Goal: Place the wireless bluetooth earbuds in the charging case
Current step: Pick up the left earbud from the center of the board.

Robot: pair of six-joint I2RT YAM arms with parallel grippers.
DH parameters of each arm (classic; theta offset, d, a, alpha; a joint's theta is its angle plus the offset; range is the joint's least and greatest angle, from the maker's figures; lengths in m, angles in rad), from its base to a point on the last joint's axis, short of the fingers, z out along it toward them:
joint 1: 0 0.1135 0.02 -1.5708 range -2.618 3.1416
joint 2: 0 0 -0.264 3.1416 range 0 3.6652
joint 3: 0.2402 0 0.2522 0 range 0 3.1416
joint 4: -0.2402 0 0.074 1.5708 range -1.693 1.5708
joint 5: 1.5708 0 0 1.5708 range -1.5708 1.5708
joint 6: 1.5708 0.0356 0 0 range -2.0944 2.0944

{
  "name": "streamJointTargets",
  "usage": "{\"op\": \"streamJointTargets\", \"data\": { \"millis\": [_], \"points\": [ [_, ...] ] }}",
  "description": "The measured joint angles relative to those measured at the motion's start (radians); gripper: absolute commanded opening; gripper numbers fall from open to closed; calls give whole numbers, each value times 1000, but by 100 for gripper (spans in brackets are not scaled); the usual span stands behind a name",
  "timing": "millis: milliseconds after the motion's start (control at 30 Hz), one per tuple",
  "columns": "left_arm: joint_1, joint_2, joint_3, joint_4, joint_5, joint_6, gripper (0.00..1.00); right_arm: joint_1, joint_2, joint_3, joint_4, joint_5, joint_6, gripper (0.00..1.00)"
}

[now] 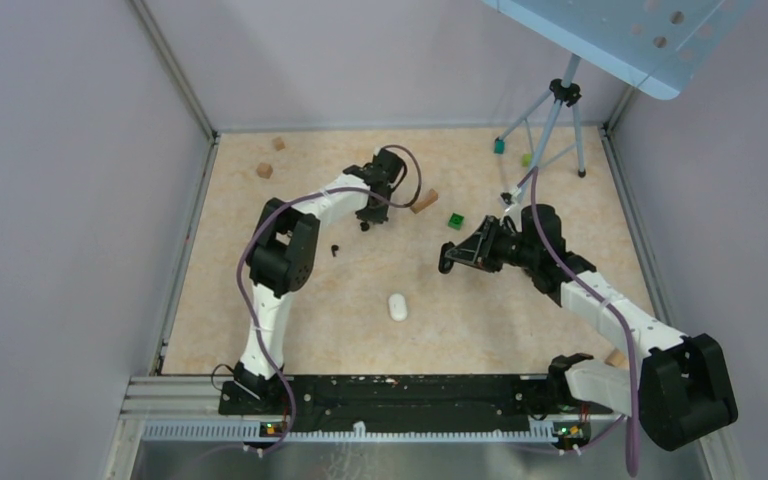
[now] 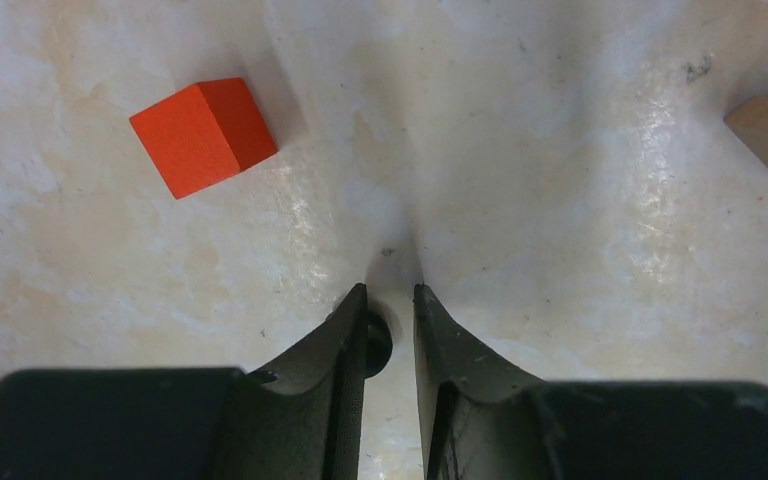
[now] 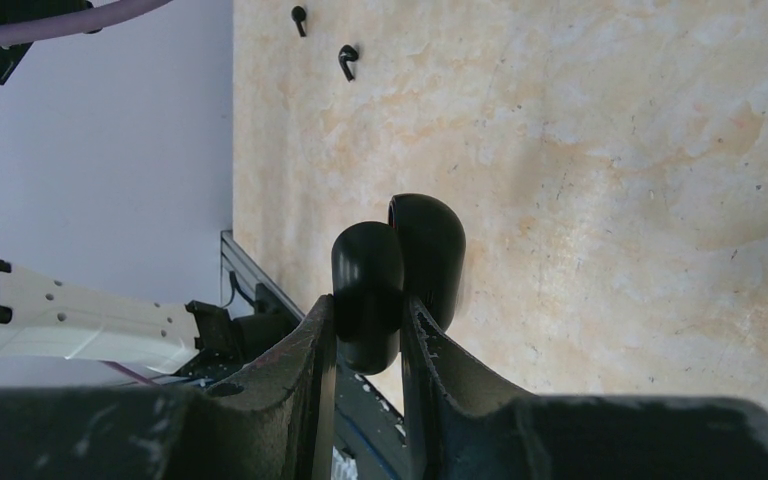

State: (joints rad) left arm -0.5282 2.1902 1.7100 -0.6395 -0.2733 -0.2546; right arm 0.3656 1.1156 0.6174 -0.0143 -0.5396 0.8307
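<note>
Earbuds are apart: one earbud (image 2: pixel 378 340) lies beside the narrowly parted fingers of the left hand (image 2: pixel 390 292), on the far middle of the tabletop (image 1: pixel 520 330). The second earbud (image 1: pixel 335 249) lies on the tabletop just to that hand's left and a little nearer, not touching it. The right hand (image 3: pixel 368 303) is clamped on the black charging case (image 3: pixel 425 250), whose lid stands ajar, right of the tabletop's centre. A white oval object (image 1: pixel 397 307) lies nearer the arms' bases.
</note>
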Motion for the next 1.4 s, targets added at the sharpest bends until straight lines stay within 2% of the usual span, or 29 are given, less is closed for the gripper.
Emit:
{"op": "streamJointTargets", "data": {
  "millis": [433, 1400],
  "points": [
    [-42, -7, -12, -9, -42, -13, 31, 0, -17, -1, -1, 6, 1, 0],
    [-62, -74, -115, 8, -110, -49, 32, 0, -37, -2, -1, 15, 3, 0]
  ]
}}
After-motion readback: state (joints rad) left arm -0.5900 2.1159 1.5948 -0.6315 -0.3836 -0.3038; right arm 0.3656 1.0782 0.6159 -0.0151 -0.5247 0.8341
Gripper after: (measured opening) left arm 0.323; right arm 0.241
